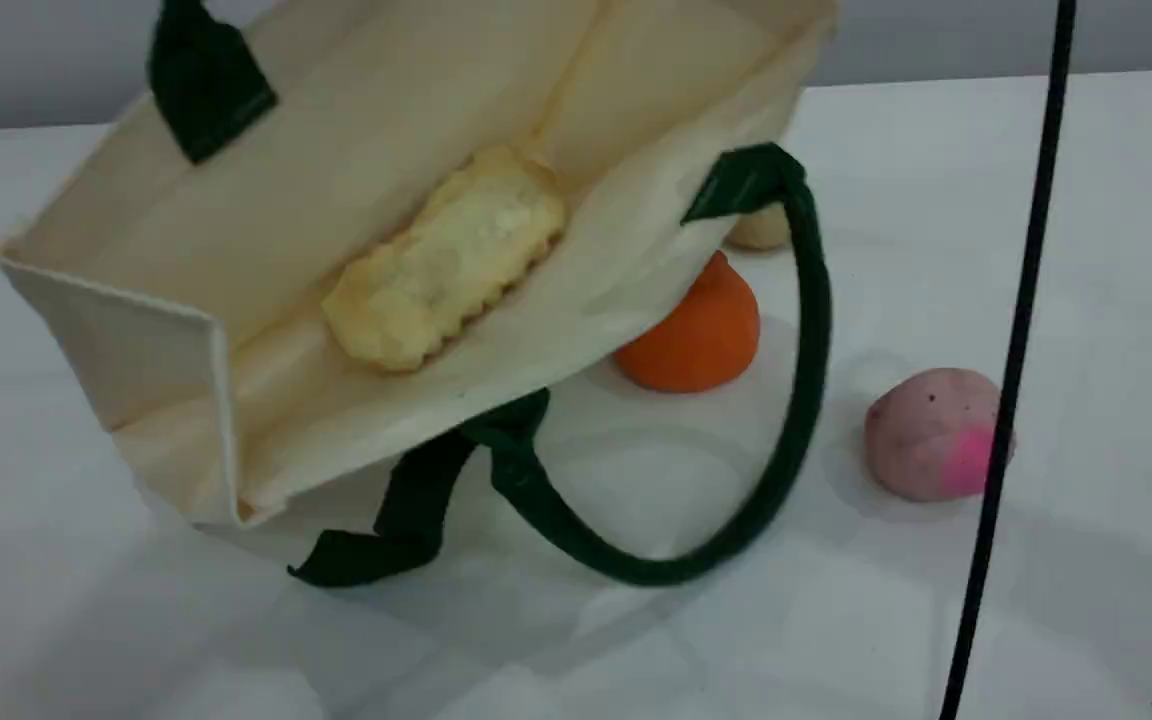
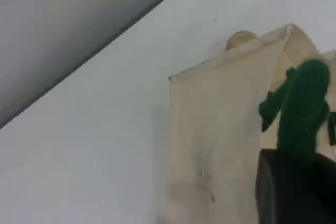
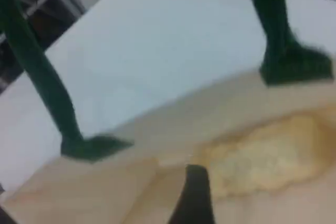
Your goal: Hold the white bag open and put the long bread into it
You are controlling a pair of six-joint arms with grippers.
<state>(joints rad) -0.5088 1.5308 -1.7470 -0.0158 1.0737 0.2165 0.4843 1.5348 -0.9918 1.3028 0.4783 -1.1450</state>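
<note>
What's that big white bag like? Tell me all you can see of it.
The white bag is a cream fabric tote with dark green rope handles and patches. It hangs tilted, mouth open toward the camera, with the long bread lying inside. The left pincer grips its upper handle; the lower handle droops onto the table. Its lower lip overlaps an orange round thing.

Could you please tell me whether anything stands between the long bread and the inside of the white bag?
Nothing visible does: the long bread already lies inside the white bag, whose mouth gapes open. The round orange thing sits outside, by the bag's lower edge.
</note>
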